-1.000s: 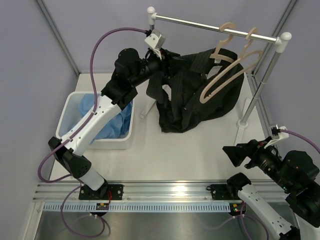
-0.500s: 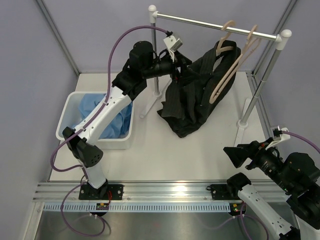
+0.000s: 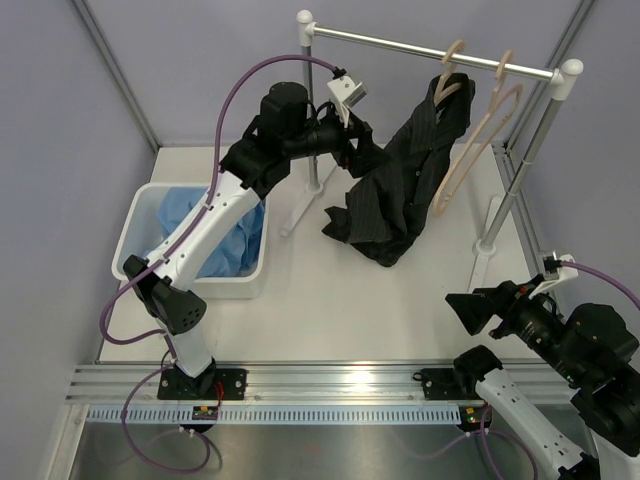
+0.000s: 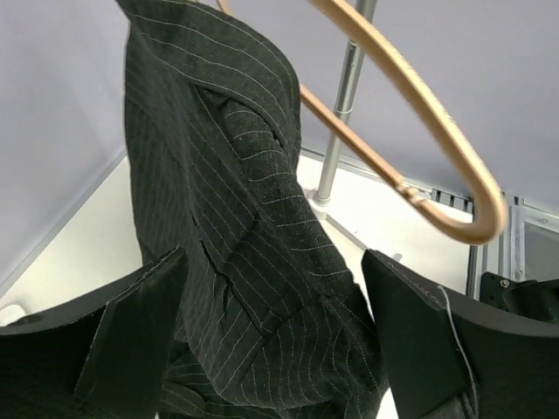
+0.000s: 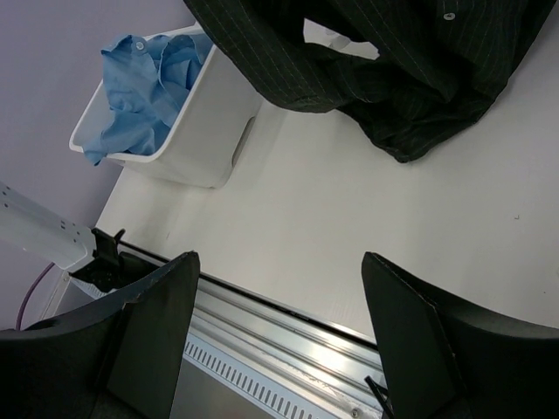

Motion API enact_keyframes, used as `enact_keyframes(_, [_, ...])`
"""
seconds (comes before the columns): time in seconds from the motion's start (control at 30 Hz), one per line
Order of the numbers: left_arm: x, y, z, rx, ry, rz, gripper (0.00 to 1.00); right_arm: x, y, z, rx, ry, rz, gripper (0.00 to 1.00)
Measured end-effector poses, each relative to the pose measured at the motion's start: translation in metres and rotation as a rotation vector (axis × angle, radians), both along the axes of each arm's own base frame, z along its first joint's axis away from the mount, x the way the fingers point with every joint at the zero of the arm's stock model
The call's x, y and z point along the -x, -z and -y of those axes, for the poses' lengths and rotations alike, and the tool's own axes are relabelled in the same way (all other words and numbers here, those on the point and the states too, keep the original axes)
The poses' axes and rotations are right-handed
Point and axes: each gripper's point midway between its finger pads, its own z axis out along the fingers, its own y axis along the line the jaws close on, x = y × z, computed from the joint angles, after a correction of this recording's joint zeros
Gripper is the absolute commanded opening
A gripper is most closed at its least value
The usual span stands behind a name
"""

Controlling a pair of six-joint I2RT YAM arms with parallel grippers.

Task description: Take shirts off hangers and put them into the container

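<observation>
The black pinstriped shirt [image 3: 395,190] hangs by one shoulder from a beige hanger [image 3: 452,80] on the rail, and its lower part is heaped on the table. A second hanger [image 3: 478,140] hangs bare beside it. My left gripper [image 3: 358,150] is raised at the shirt's left edge. In the left wrist view it [image 4: 272,262] is open, with loose black cloth [image 4: 227,192] hanging between the wide jaws and the hanger's arm [image 4: 419,113] above. The light blue shirt [image 3: 195,215] lies in the white container [image 3: 135,235]. My right gripper [image 5: 279,262] is open and holds nothing, raised at the near right.
The metal rail [image 3: 420,48] rests on two grey metal posts. The right post [image 3: 520,170] and its foot [image 3: 485,245] stand near the table's right edge, and the left post's foot [image 3: 290,225] stands beside the container. An aluminium base rail [image 5: 288,340] runs along the near edge.
My left gripper has opened and let go of the black shirt. The arm came down and moved right, and the shirt swung back right under the rail. The right arm held still.
</observation>
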Motion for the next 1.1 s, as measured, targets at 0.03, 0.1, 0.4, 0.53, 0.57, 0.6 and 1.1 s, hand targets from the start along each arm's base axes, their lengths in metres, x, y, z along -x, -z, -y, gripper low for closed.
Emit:
enact_keyframes(0.03, [-0.001,-0.001,-0.001,0.002,-0.01,-0.002,0.75,-0.001,0.002,0.0,0.002,0.0,-0.004,0.83])
enact_keyframes(0.1, [-0.005,-0.001,-0.002,0.006,-0.039,-0.016,0.52,-0.001,0.004,-0.001,0.004,0.0,-0.009,0.83])
enact_keyframes(0.4, [-0.021,0.003,-0.008,0.02,-0.171,-0.085,0.19,-0.001,0.004,-0.001,0.005,-0.001,-0.011,0.83])
enact_keyframes(0.53, [-0.029,0.011,-0.005,0.013,-0.2,-0.105,0.0,-0.003,0.008,-0.001,0.01,0.0,-0.02,0.83])
enact_keyframes(0.57, [-0.03,0.012,-0.004,0.013,-0.203,-0.106,0.0,-0.003,0.009,-0.002,0.011,-0.001,-0.022,0.84])
enact_keyframes(0.6, [-0.03,0.012,-0.003,0.014,-0.202,-0.106,0.0,-0.003,0.009,-0.002,0.012,-0.001,-0.024,0.83])
enact_keyframes(1.1, [-0.035,-0.065,-0.006,0.138,-0.25,0.004,0.0,-0.003,0.01,-0.002,0.014,0.0,-0.026,0.84])
